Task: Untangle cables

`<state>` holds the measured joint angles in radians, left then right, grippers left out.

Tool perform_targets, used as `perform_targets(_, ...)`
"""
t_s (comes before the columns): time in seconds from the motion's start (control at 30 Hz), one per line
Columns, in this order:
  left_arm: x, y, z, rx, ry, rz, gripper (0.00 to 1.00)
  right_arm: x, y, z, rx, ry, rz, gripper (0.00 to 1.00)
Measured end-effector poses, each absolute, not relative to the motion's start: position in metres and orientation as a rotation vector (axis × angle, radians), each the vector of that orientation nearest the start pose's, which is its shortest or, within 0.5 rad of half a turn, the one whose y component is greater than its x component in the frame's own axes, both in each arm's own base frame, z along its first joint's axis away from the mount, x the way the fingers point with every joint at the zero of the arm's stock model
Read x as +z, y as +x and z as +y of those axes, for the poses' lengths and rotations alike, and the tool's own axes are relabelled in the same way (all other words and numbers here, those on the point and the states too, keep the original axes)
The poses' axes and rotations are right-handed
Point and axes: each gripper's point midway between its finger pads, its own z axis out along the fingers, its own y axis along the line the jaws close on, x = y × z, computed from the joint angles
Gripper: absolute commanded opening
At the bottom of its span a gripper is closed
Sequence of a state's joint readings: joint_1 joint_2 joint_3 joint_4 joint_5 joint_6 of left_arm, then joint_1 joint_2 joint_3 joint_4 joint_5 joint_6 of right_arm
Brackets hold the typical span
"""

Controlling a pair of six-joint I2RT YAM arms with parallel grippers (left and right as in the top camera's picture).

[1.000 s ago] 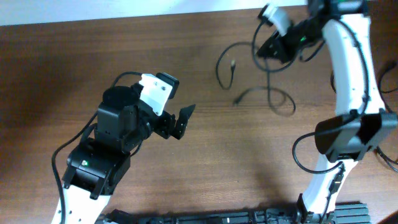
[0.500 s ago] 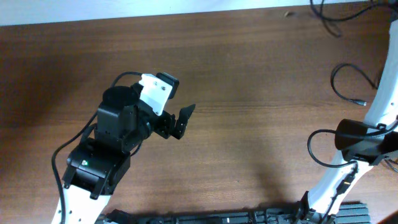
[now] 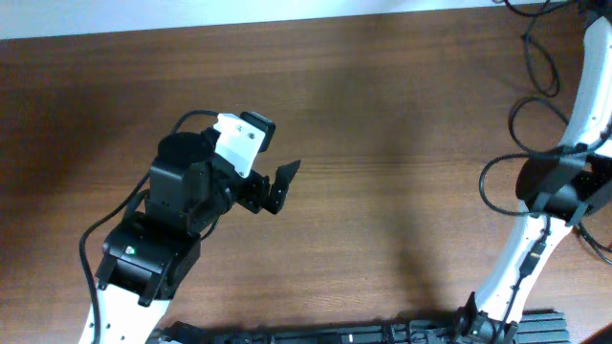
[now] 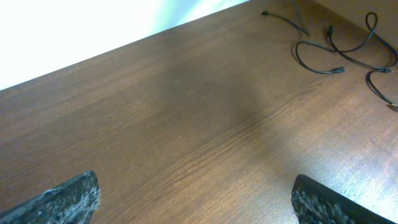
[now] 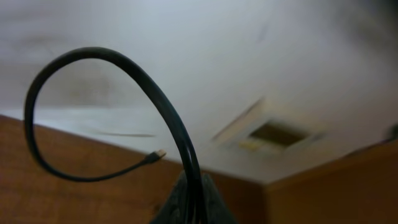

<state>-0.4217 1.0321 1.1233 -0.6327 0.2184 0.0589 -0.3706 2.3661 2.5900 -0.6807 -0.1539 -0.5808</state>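
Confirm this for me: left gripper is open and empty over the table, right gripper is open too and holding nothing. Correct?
Not quite. The right gripper is shut on a black cable, which arcs up out of its fingers in the right wrist view. The rest holds: the left gripper is open and empty over the table.

Brown wooden table (image 3: 382, 115), perhaps a ceiling vent (image 5: 273, 134)

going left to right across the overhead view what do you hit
left arm → left gripper → table → right arm; the cable loops overlap the right arm, so they are left out
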Motion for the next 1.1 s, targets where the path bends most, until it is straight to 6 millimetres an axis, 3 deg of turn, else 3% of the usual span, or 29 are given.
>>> perform_targets(0.1, 0.298, 0.286, -0.169, -0.446, 0.634, 2.033, 0.99, 0.246, 0.623, -0.244, -0.357, -0.142, 2.121, 0.04)
perform_targets(0.2, 0.297, 0.286, -0.169, -0.446, 0.634, 2.033, 0.99, 0.215, 0.614, -0.266, -0.303, -0.034, 2.191, 0.04)
perform_targets(0.23, 0.298, 0.286, -0.169, -0.446, 0.634, 2.033, 0.99, 0.207, 0.609, -0.269, -0.293, -0.018, 2.219, 0.15)
perform_targets(0.3, 0.298, 0.286, -0.169, -0.446, 0.634, 2.033, 0.99, 0.191, 0.604, -0.269, -0.276, -0.011, 2.270, 0.57)
perform_targets(0.33, 0.298, 0.286, -0.169, -0.446, 0.634, 2.033, 0.99, 0.180, 0.602, -0.267, -0.264, -0.011, 2.300, 0.99)
perform_targets(0.4, 0.298, 0.286, -0.169, -0.446, 0.634, 2.034, 0.99, 0.164, 0.600, -0.266, -0.245, -0.003, 2.341, 0.99)
perform_targets(0.67, 0.298, 0.286, -0.169, -0.446, 0.634, 2.033, 0.99, 0.140, 0.578, -0.255, -0.134, 0.137, 2.463, 0.99)
perform_targets(0.77, 0.298, 0.286, -0.169, -0.446, 0.634, 2.033, 0.99, 0.163, 0.568, -0.248, -0.132, 0.141, 2.462, 0.99)
perform_targets(0.8, 0.298, 0.286, -0.169, -0.446, 0.634, 2.033, 0.99, 0.182, 0.563, -0.244, -0.136, 0.139, 2.446, 0.99)
perform_targets(0.9, 0.297, 0.286, -0.169, -0.446, 0.634, 2.034, 0.99, 0.261, 0.541, -0.221, -0.163, 0.102, 2.365, 0.99)
perform_targets(0.93, 0.297, 0.286, -0.169, -0.446, 0.634, 2.035, 0.99, 0.285, 0.530, -0.206, -0.162, 0.083, 2.351, 0.99)
perform_targets(0.97, 0.298, 0.286, -0.169, -0.446, 0.634, 2.033, 0.99, 0.315, 0.510, -0.178, -0.147, 0.044, 2.349, 0.99)
perform_targets(1.03, 0.297, 0.286, -0.169, -0.446, 0.634, 2.035, 0.99, 0.329, 0.487, -0.143, -0.107, -0.006, 2.391, 0.99)
perform_targets(1.1, 0.298, 0.286, -0.169, -0.446, 0.634, 2.033, 0.99, 0.321, 0.459, -0.104, -0.035, -0.067, 2.509, 0.99)
